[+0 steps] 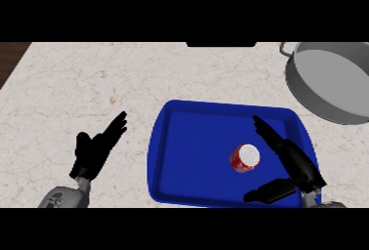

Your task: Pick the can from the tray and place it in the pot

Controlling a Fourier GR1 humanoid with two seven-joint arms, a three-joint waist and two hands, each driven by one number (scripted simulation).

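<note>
At the tabletop's front edge the right hand point(301, 168) sits over the right side of the blue tray point(187, 146), fingers straight, thumb spread, holding nothing. The can point(245, 157) stands upright just left of it, untouched. The left hand point(93, 149), open, rests left of the tray, farther off. The pot point(317, 105) waits at the far right corner, with the path to it apparently unobstructed.

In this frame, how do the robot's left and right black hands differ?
The left black hand is over the beige counter, left of the blue rectangular tray; the right black hand is over that tray. The right hand is beside the small red can, the left far from it. Both are open, fingers straight.
</note>
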